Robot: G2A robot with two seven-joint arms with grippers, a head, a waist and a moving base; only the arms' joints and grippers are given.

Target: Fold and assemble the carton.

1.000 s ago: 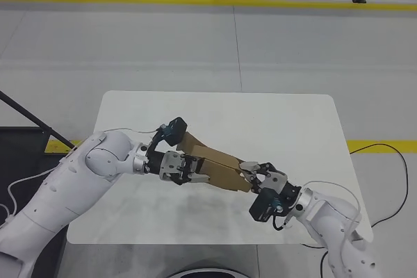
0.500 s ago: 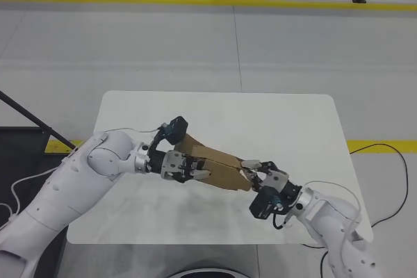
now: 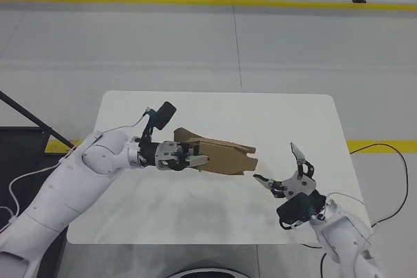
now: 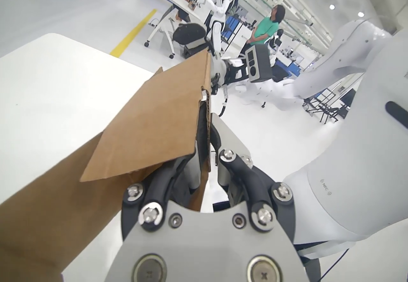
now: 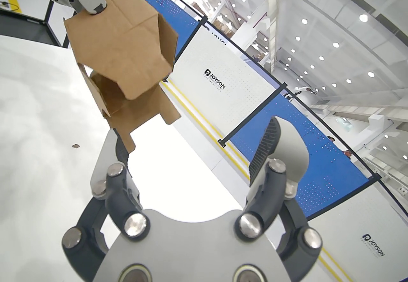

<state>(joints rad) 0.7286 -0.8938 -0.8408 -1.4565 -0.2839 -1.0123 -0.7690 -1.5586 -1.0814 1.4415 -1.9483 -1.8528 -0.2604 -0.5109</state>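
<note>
Above the table [image 3: 299, 118], the left pincer [image 3: 194, 161] clamps the open-ended carton [image 3: 226, 158]; the right pincer [image 3: 274, 162] gapes apart.

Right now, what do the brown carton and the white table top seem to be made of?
Brown folded carton: corrugated cardboard, matt and uncoated; fluting shows along its cut edge in the left wrist view. White rounded table top: smooth, with a faint sheen, perhaps laminate or painted board; the look leaves it open.

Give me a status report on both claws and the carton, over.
Left claw shut on brown cardboard carton, partly unfolded, held over white table. Right claw open, apart from carton. Nothing between them.
</note>
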